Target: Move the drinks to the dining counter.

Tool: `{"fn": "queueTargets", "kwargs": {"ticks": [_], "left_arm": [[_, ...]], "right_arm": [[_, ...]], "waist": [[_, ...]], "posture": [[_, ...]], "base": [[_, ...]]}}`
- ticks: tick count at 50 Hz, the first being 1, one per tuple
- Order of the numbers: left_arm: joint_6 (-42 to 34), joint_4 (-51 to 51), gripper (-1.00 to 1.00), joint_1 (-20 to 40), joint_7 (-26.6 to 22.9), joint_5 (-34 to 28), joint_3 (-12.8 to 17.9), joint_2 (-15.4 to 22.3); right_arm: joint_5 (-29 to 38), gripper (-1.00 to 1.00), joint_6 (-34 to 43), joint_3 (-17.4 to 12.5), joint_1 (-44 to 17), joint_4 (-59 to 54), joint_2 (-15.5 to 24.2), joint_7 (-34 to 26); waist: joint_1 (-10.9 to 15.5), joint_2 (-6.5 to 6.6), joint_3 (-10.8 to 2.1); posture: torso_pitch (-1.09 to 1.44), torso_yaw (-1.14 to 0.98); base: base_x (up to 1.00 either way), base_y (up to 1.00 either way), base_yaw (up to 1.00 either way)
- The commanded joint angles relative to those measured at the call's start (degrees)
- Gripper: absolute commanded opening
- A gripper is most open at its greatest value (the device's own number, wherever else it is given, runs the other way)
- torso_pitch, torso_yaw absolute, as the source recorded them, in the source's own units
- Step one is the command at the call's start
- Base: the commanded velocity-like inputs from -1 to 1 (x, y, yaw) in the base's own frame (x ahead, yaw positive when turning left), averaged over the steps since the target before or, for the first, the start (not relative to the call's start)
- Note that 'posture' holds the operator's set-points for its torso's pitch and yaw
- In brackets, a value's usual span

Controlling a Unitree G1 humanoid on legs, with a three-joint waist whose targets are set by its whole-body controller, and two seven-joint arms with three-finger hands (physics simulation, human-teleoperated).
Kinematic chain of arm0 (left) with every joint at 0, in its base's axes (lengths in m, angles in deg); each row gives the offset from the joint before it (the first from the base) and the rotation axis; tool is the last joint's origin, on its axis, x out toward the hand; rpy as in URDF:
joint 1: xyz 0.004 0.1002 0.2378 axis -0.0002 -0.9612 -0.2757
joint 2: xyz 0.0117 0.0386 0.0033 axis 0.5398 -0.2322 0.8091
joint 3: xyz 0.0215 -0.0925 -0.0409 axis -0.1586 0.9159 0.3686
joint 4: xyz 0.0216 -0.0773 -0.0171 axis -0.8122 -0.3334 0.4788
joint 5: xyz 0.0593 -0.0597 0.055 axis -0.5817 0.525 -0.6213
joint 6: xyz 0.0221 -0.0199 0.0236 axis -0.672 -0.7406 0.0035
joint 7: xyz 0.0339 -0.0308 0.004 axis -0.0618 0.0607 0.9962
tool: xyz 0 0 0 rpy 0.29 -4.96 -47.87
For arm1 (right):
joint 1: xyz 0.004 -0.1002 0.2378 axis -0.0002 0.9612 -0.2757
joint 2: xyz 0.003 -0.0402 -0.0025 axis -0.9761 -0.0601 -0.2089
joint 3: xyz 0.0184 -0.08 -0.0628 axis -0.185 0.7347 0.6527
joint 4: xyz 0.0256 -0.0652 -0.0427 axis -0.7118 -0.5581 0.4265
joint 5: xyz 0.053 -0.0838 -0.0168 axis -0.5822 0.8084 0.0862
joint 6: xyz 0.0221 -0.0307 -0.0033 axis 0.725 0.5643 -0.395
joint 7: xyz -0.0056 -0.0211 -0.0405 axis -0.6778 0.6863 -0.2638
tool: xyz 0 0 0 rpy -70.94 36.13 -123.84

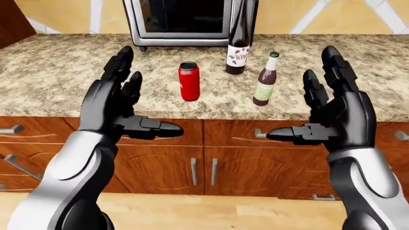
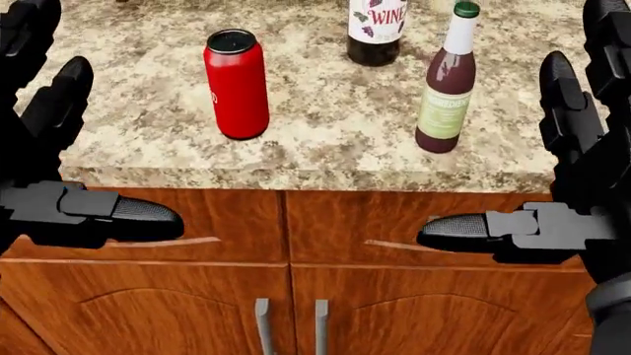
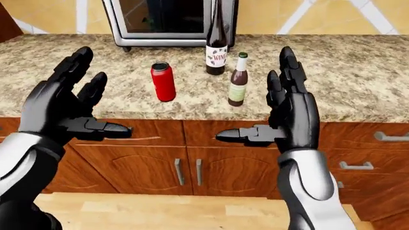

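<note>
A red can (image 1: 189,81) stands upright on the granite counter (image 1: 57,72). To its right stand a dark wine bottle (image 1: 239,43) with a white label and a smaller brown bottle (image 1: 266,79) with a green cap. My left hand (image 1: 124,103) is open, held below and left of the can, short of the counter edge. My right hand (image 1: 320,108) is open, below and right of the small bottle. Neither hand touches a drink.
A silver microwave (image 1: 182,21) stands against the wall above the drinks. Wooden cabinet doors (image 1: 192,167) with metal handles sit under the counter. Drawers (image 3: 364,165) are at the right in the right-eye view. Light wood floor (image 1: 211,211) lies below.
</note>
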Motion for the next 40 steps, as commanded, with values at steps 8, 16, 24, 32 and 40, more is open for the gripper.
{"fn": "queueTargets", "kwargs": {"ticks": [8, 16, 24, 32, 40], "left_arm": [[0.37, 1.04, 1.0, 2.28, 1.71, 1.44, 0.36, 1.25], [1.34, 0.61, 1.0, 1.66, 2.0, 1.37, -0.33, 1.33], [2.24, 0.16, 1.0, 1.17, 1.55, 0.98, -0.22, 1.39], [1.53, 0.93, 1.0, 1.13, 1.65, 1.45, 0.3, 1.42], [-0.23, 1.68, 1.0, 2.47, 2.34, 2.22, 0.51, 1.52]], "right_arm": [[-3.96, 1.0, -1.1, -5.0, -0.26, 2.27, 1.0, 0.41], [-5.35, 1.0, -3.22, -7.23, 2.15, 2.25, 2.22, 0.99], [-3.98, 1.0, -4.8, -6.93, 2.99, 1.26, 2.13, 0.74], [-3.37, 1.0, -3.82, -7.36, 2.69, 2.02, 3.09, 0.28], [-2.28, 1.0, -2.58, -9.63, 2.62, 2.93, 4.72, -0.33]], "waist": [[1.79, 1.28, -1.06], [2.41, -2.63, -0.86], [0.64, -0.02, -1.29], [0.51, 0.2, -1.81], [1.12, -1.27, -2.09]], "posture": [[0.0, 0.0], [0.0, 0.0], [0.0, 0.0], [0.0, 0.0], [0.0, 0.0]], "base": [[0.34, -0.05, 0.0], [0.06, 0.0, 0.0], [0.14, 0.0, 0.0], [0.02, 0.0, 0.0], [0.0, 0.0, 0.0]]}}
